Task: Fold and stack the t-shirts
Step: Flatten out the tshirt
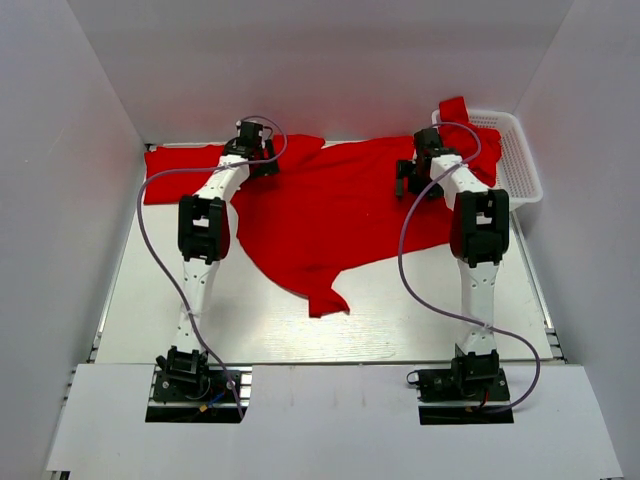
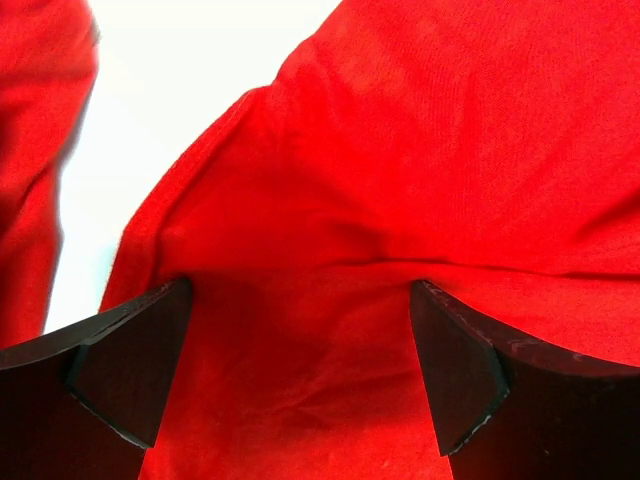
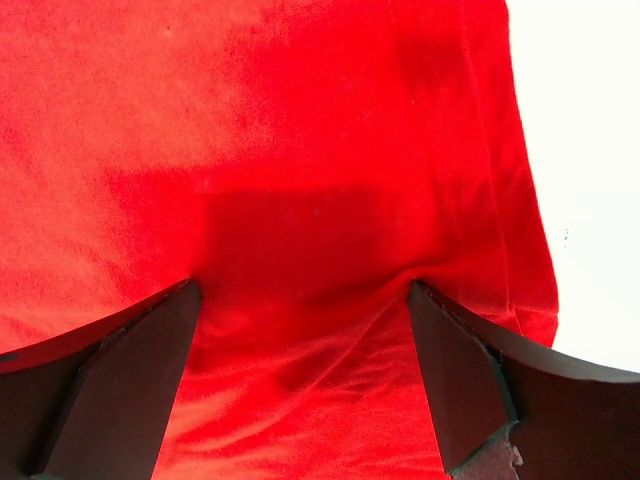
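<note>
Across the far half of the tabletop (image 1: 400, 320) one red t-shirt (image 1: 330, 210) lies spread, its lowest tip pointing toward the middle. A red flap (image 1: 170, 172) reaches the far left corner; whether it is the same shirt or a second, I cannot tell. More red cloth (image 1: 456, 108) spills from the one white basket (image 1: 525, 165) at the far right corner. White tabletop shows along the near edge. My left tool (image 1: 262, 160) and right tool (image 1: 408, 182) both stand wide open over the spread shirt's far part, pinching nothing. White walls (image 1: 60, 200) close in three sides.
</note>
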Controlling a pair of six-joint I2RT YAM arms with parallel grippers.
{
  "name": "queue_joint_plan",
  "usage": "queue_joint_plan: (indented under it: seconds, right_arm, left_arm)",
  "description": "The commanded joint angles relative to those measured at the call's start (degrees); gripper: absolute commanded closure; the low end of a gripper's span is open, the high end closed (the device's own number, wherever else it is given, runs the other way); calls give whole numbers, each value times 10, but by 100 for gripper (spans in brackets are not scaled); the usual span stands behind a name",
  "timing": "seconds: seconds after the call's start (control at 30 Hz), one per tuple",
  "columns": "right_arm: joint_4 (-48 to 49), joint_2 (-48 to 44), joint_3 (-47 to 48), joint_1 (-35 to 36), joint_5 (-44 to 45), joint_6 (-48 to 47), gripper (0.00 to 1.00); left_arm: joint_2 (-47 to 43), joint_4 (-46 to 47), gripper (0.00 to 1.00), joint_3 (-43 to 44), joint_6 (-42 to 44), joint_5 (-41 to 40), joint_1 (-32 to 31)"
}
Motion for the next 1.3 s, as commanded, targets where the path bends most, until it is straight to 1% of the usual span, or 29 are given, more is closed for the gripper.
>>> queue_joint_plan:
  seconds: [0.0, 0.07, 0.2, 0.27, 0.33, 0.37, 0.4, 0.43, 0.47, 0.5, 0.53, 0.57, 0.6, 0.63, 0.67, 0.7, 0.73, 0.77, 0.8, 0.83, 0.87, 0.9, 0.93, 0.97, 1.0, 1.03, 1.07, 1.13, 1.27]
  right_arm:
    - [-22, -5, 19, -2, -24, -23, 10]
    - [-22, -39, 10, -1, -35, -30, 10]
    - [-15, -119, -46, 1, -55, -45, 10]
    - [-8, -157, -68, 4, -64, -52, 10]
    - [4, -197, -110, 8, -84, -55, 10]
    - [9, -240, -122, 8, -96, -55, 10]
    - [22, -255, -135, 12, -98, -56, 10]
    - [35, -268, -177, 14, -101, -55, 10]
    - [39, -310, -191, 15, -105, -55, 10]
    - [43, -325, -204, 20, -108, -46, 10]
    - [52, -336, -252, 21, -115, -43, 10]
    - [59, -377, -269, 22, -115, -39, 10]
    - [60, -391, -285, 24, -116, -28, 10]
    - [80, -418, -341, 26, -122, -25, 10]
    - [85, -441, -357, 26, -119, -20, 10]
    - [89, -452, -385, 27, -117, -16, 10]
    - [89, -477, -396, 27, -110, -3, 10]
    - [90, -488, -429, 28, -108, 5, 10]
    - [88, -524, -439, 27, -95, 10, 10]
    - [88, -534, -451, 25, -84, 25, 10]
    - [81, -545, -478, 25, -77, 33, 10]
    - [79, -581, -489, 24, -72, 40, 10]
    - [76, -594, -499, 22, -28, 66, 10]
    - [70, -604, -532, 22, -12, 76, 10]
    - [67, -629, -541, 21, 4, 80, 10]
    - [62, -649, -557, 20, 49, 95, 10]
    - [55, -668, -563, 19, 62, 97, 10]
    - [45, -690, -579, 15, 97, 99, 10]
    - [30, -709, -598, 7, 99, 93, 10]
  left_arm:
    - [27, 34, 0, 23, 28, 68, -2]
    - [7, 48, 0, 31, 35, 88, -2]
    - [-50, 48, 0, 31, 53, 120, -2]
    - [-79, 19, 0, 23, 65, 107, -13]
    - [-130, -5, 0, 2, 86, 100, -27]
    - [-150, -25, 0, -11, 87, 100, -32]
    - [-191, -36, 0, -39, 87, 105, -39]
    - [-214, -46, 0, -57, 87, 105, -44]
    - [-237, -61, 0, -78, 80, 85, -49]
    - [-259, -66, 0, -125, 80, 78, -63]
    - [-301, -66, 0, -147, 80, 65, -71]
    - [-319, -83, 0, -185, 71, 54, -81]
    - [-336, -90, 0, -203, 65, 48, -93]
    - [-352, -90, 0, -222, 58, 48, -122]
    - [-380, -90, 0, -256, 58, 48, -142]
    - [-391, -90, 0, -269, 58, 41, -164]
    - [-399, -90, 0, -282, 64, 51, -209]
    - [-399, -90, 0, -300, 64, 51, -229]
    - [-405, -108, 0, -306, 64, 57, -251]
    - [-405, -123, 0, -312, 64, 48, -272]
    - [-405, -139, 0, -324, 52, 42, -311]
    - [-398, -171, 0, -331, 47, 42, -329]
    - [-398, -183, 0, -340, 42, 34, -346]
    - [-398, -192, 0, -366, 28, 26, -380]
    - [-398, -199, 0, -379, 28, 33, -394]
    - [-398, -199, 0, -409, 21, 39, -406]
    - [-398, -199, 0, -422, 11, 45, -427]
    - [-414, -174, 0, -456, 6, 70, -440]
    - [-436, -138, 0, -485, -20, 85, -462]
